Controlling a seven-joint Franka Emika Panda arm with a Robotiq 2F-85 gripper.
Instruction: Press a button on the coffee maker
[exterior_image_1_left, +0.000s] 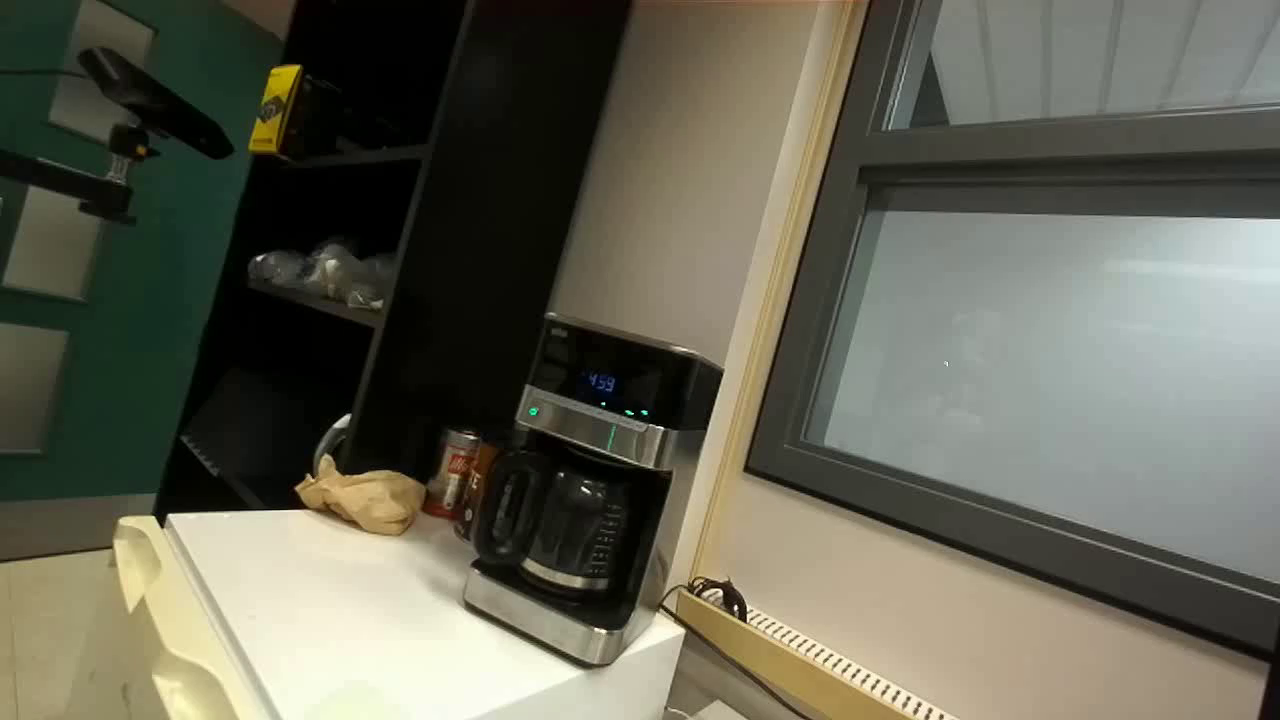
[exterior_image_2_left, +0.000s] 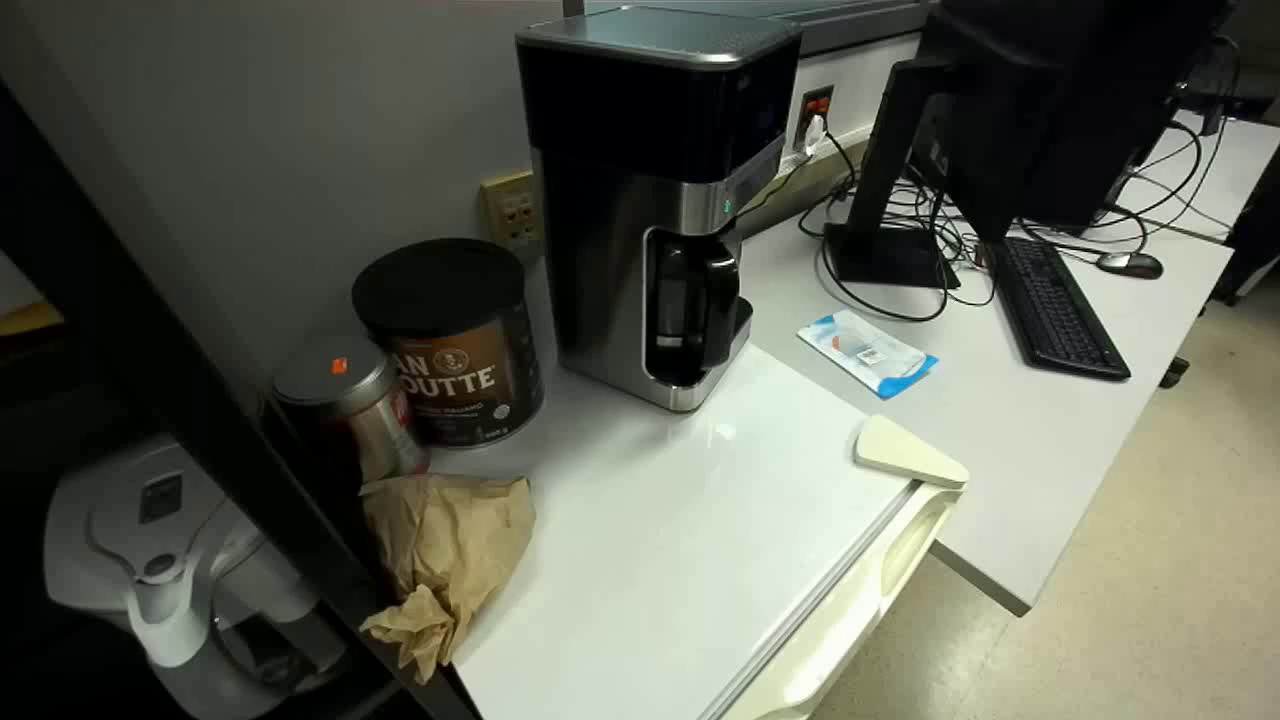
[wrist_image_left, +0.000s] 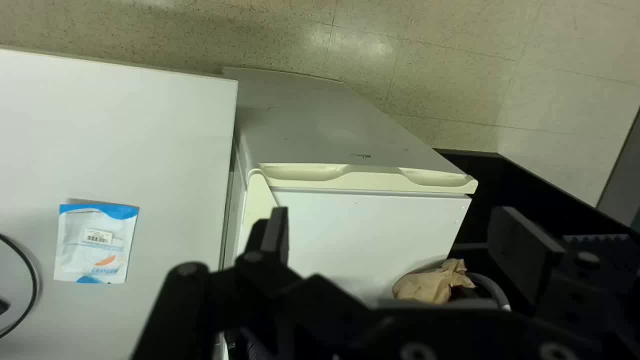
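The coffee maker (exterior_image_1_left: 682, 450) is black and silver and stands on a white cabinet top (exterior_image_1_left: 330, 610). In an exterior view its control panel (exterior_image_1_left: 590, 395) glows with a blue 4:59 and several green lights; the glass carafe (exterior_image_1_left: 572, 530) with its dark handle sits inside. It also shows from the side in an exterior view (exterior_image_2_left: 610, 270). My gripper (wrist_image_left: 395, 235) shows only in the wrist view. Its fingers are wide apart with nothing between them, above the cabinet top. The coffee maker is not recognisable in the wrist view.
A crumpled paper bag (exterior_image_2_left: 465, 540), a large coffee tin (exterior_image_2_left: 455, 350) and a smaller red-silver can (exterior_image_2_left: 345, 400) stand beside the coffee maker. A black shelf (exterior_image_1_left: 480, 250) rises behind them. A desk with a monitor (exterior_image_2_left: 970, 140), keyboard (exterior_image_2_left: 1060, 300) and pouch (exterior_image_2_left: 868, 352) adjoins the cabinet.
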